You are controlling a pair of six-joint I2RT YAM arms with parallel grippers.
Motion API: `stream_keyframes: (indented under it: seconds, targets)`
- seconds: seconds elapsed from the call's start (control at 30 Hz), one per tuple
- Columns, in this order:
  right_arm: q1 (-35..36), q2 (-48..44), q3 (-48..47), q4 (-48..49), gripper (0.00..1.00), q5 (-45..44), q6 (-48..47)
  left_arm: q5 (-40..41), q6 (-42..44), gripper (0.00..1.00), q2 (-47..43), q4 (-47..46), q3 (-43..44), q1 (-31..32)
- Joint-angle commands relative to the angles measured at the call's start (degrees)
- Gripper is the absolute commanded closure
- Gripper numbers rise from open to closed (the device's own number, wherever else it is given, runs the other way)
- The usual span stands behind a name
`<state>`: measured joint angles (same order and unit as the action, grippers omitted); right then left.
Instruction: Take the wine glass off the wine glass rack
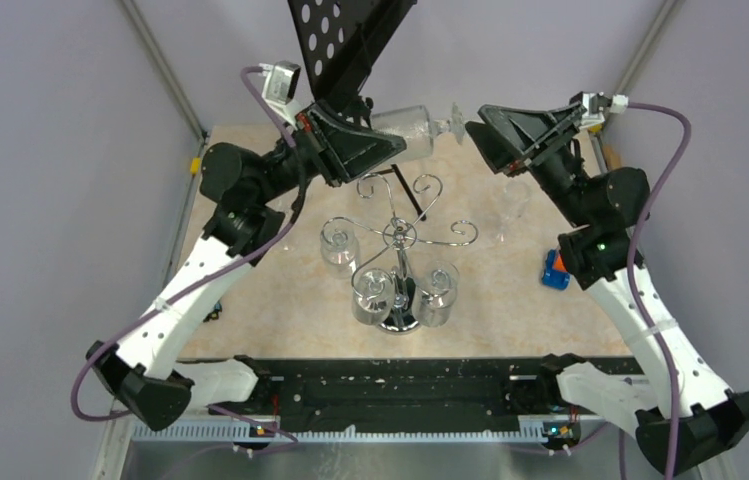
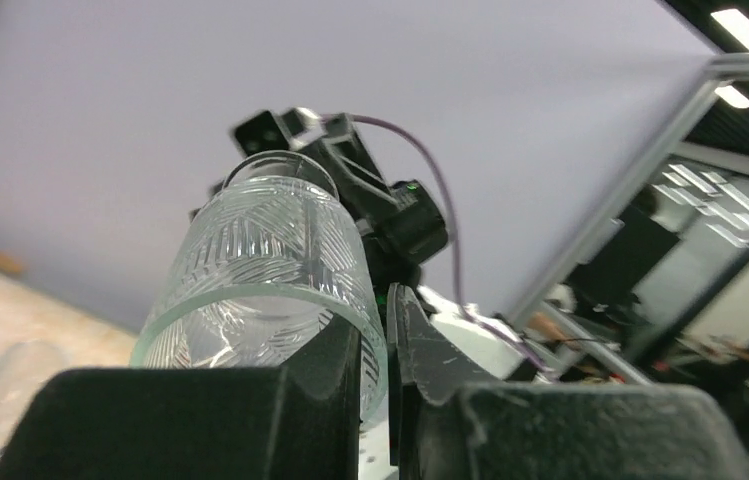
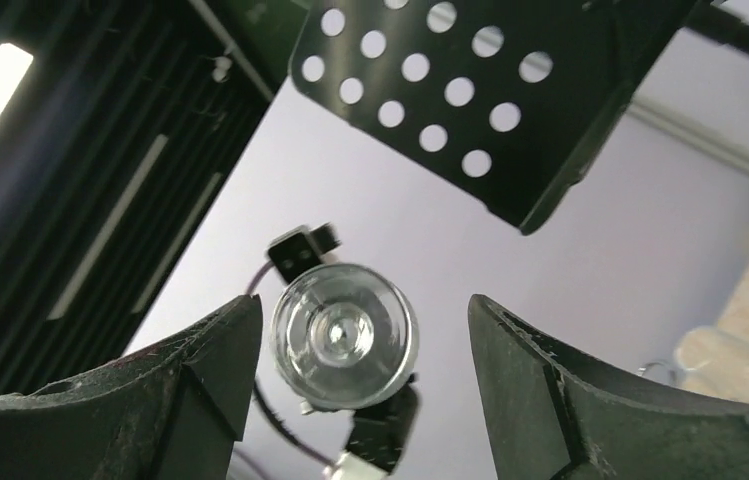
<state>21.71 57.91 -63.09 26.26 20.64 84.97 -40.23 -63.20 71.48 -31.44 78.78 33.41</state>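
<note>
Left jaws clamp wine glass [image 1: 408, 127] near music stand [image 1: 342, 35].

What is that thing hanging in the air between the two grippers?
A wine glass, lying sideways: the left gripper is shut on its bowl, and its foot points at the open right gripper. The top view shows it best.

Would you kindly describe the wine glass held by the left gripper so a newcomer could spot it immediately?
Look past the chrome wine glass rack, under the black music stand. There the left gripper pinches the rim of a cut-patterned wine glass; unlike the glasses hanging on the rack, it lies sideways in mid-air.
</note>
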Motion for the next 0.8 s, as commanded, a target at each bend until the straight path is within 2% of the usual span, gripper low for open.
stream_keyframes:
  seconds: [0.0,0.17,0.37,0.53,0.77]
  targets:
    - [0.35,-4.28,-1.21,-12.59,0.25,-7.22,-11.94,9.40,20.58,1.00,-6.56,17.65,5.20,-0.09]
    - [0.34,-7.27,-1.18,-18.12,0.26,-11.97,-17.18,14.13,35.45,1.00,-10.26,36.72,7.03,-0.05]
    - [0.30,-10.18,-1.07,-21.74,0.28,-16.25,-21.98,27.82,48.62,1.00,-13.92,55.01,6.03,-0.03]
    - [0.26,-10.28,-1.42,-23.37,0.32,-17.31,-22.92,42.34,51.30,1.00,-16.96,60.14,4.76,-0.08]
    - [0.28,-8.65,-1.53,-24.43,0.35,-16.22,-22.43,52.54,48.87,1.00,-15.83,65.56,3.21,-0.03]
